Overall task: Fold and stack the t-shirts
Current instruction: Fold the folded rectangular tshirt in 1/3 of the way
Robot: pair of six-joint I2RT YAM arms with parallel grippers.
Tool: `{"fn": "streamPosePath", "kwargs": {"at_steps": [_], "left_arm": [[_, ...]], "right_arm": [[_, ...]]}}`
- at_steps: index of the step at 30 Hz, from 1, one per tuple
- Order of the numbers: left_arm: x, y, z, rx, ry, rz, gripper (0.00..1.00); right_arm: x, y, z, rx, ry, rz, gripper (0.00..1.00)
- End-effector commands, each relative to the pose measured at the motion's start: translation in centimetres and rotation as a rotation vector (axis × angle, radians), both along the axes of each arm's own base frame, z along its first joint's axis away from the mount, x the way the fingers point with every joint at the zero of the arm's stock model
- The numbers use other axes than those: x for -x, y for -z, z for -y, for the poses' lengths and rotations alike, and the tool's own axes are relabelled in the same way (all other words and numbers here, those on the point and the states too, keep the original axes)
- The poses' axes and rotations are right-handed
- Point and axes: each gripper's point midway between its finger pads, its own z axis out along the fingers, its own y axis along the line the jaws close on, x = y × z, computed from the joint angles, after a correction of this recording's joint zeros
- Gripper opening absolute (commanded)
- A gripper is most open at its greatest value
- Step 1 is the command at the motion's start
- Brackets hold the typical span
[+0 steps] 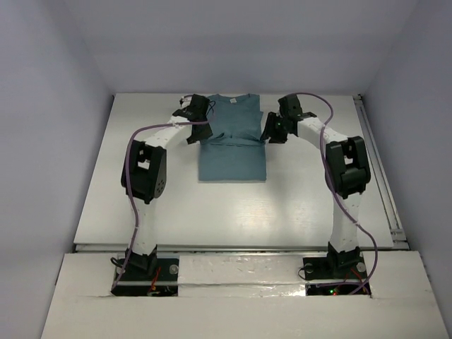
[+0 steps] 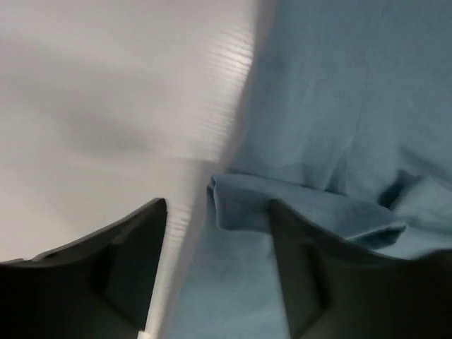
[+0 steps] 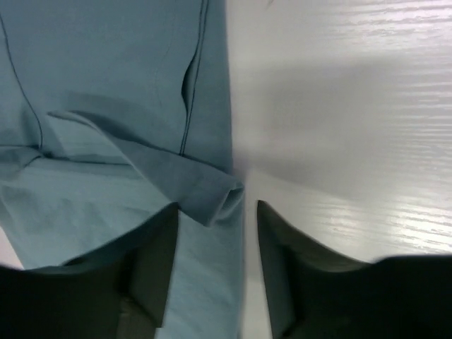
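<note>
Seen from above, the light is soft and even and falls from overhead. The white worktop (image 1: 233, 212) is bright with no hard glare and carries only faint shadows. The pale walls (image 1: 49, 106) slant outward toward the edges of that view. My left wrist view is blurred: the worktop's grain smears into streaks, and my left hand (image 2: 215, 205) is a dark shape with soft edges. My right wrist view is crisper on the t-shirt (image 3: 106, 85). A pale sheen and a grey shadow band cross the worktop there, and my right hand (image 3: 217, 206) is dark and out of focus.
</note>
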Motion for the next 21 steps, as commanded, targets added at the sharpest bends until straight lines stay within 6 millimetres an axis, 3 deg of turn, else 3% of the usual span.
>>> {"fn": "streamPosePath", "kwargs": {"at_steps": [1, 3, 5, 6, 7, 8, 9, 10, 11, 12, 13, 15, 16, 17, 21], "left_arm": [[-2.4, -6.9, -0.9, 0.002, -0.049, 0.181, 0.6], [-2.6, -10.3, -1.3, 0.032, -0.056, 0.246, 0.82], [-2.3, -12.4, -0.9, 0.058, -0.024, 0.287, 0.88], [-1.4, -14.2, -0.1, 0.086, 0.002, 0.314, 0.88], [0.5, -12.9, 1.6, 0.111, 0.058, 0.277, 0.84], [1.6, -15.1, 2.9, 0.169, 0.082, 0.337, 0.78], [3.1, -14.5, 4.5, 0.21, 0.126, 0.326, 0.61], [6.2, -11.2, 6.5, 0.216, 0.177, 0.257, 0.45], [7.1, -12.1, 7.7, 0.282, 0.182, 0.293, 0.25], [8.0, -10.9, 8.3, 0.31, 0.187, 0.278, 0.03], [10.2, -7.7, 8.8, 0.343, 0.213, 0.199, 0.0], [10.8, -6.1, 9.5, 0.403, 0.207, 0.176, 0.0], [11.3, -4.5, 9.0, 0.384, 0.193, 0.149, 0.0], [11.3, -3.7, 8.7, 0.364, 0.184, 0.142, 0.0], [11.4, 0.1, 7.3, 0.257, 0.168, 0.081, 0.0]], "right_arm": [[-1.9, -4.5, -0.1, -0.022, -0.014, 0.119, 0.56], [-1.8, -6.3, 0.0, -0.023, -0.015, 0.144, 0.63], [-0.9, -7.1, 0.2, -0.034, -0.003, 0.135, 0.62], [0.4, -7.7, 0.0, -0.061, -0.016, 0.128, 0.55], [0.7, -8.2, -0.3, -0.088, -0.021, 0.152, 0.39], [2.0, -8.3, -2.0, -0.114, -0.045, 0.15, 0.0], [3.1, -8.0, -2.9, -0.136, -0.076, 0.151, 0.0], [3.7, -7.7, -3.9, -0.147, -0.104, 0.142, 0.0], [4.1, -7.4, -4.7, -0.149, -0.127, 0.132, 0.0], [4.8, -7.1, -6.2, -0.15, -0.165, 0.123, 0.0], [4.4, -6.7, -7.1, -0.148, -0.183, 0.12, 0.0], [4.1, -6.5, -8.3, -0.159, -0.209, 0.116, 0.0], [3.8, -5.0, -8.6, -0.157, -0.214, 0.081, 0.0], [3.2, -5.8, -9.6, -0.164, -0.232, 0.102, 0.0], [1.8, -4.3, -11.3, -0.184, -0.261, 0.074, 0.0]]}}
